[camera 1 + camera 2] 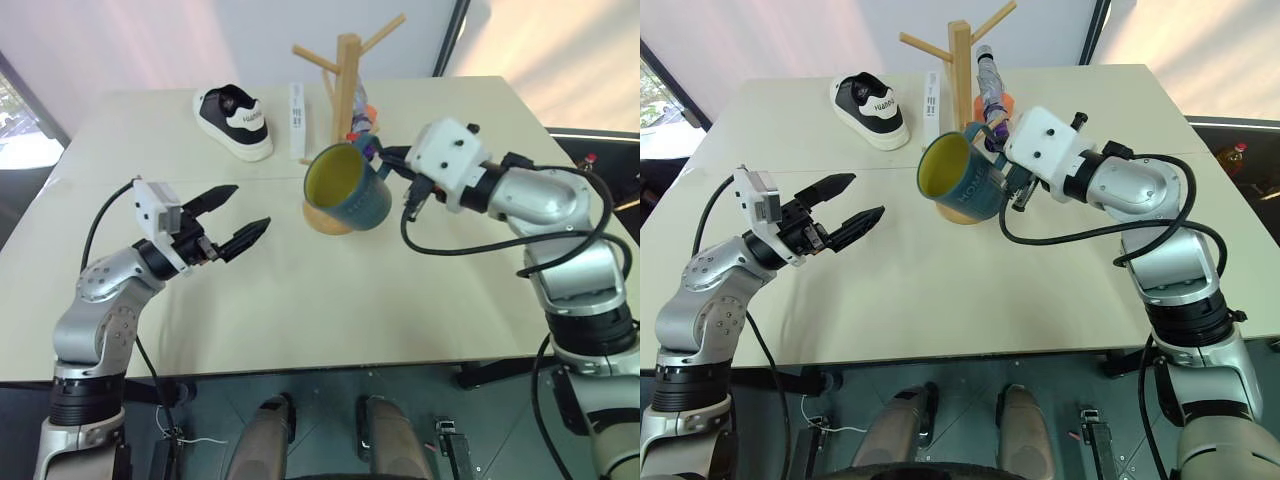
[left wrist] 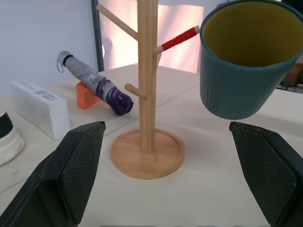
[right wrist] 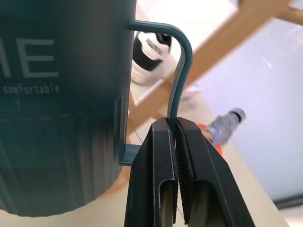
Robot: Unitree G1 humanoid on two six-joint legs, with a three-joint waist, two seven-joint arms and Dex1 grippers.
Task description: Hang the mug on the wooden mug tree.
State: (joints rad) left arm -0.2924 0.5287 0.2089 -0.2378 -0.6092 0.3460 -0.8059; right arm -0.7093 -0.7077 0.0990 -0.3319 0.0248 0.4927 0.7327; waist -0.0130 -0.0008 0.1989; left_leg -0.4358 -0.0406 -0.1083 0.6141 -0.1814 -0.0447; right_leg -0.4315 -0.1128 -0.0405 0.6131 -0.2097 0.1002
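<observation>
I think I am working in a test room or lab: a plain beige table (image 1: 300, 300) holds unrelated props, a sneaker (image 1: 233, 121), a folded umbrella (image 2: 94, 82), a white box (image 2: 40, 108).

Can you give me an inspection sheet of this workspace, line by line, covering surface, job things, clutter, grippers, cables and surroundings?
Surface: pale table, seam across it.
Job's things: mug held in the air, tilted, in front of the wooden mug tree; not hung.
Clutter: sneaker, white box, folded umbrella, orange block.
Grippers: right gripper shut on the mug's handle; left gripper open, holding nothing.
Cables: black cables along both arms.
Surroundings: white curtain behind; bottle beyond the table's right edge.
</observation>
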